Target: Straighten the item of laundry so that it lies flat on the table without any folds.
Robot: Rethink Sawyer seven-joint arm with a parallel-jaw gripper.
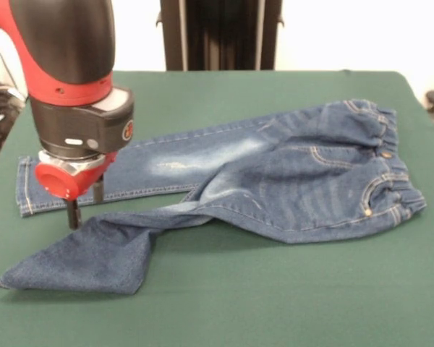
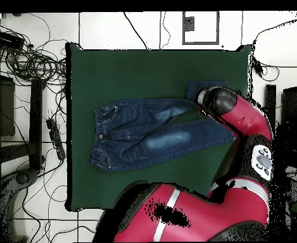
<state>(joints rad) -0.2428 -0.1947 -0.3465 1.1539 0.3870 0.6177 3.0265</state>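
Faded blue denim jeans (image 1: 275,173), matt green felt-like table (image 1: 275,303), glossy red plastic arm (image 1: 65,43)

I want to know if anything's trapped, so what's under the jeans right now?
Only the green table shows around and under the jeans. The near leg is twisted and folded onto itself at the cuff. Whatever lies beneath the denim is covered. The gripper stands beside that leg.

Blue jeans (image 1: 275,173) on green table (image 1: 289,289), one leg twisted.
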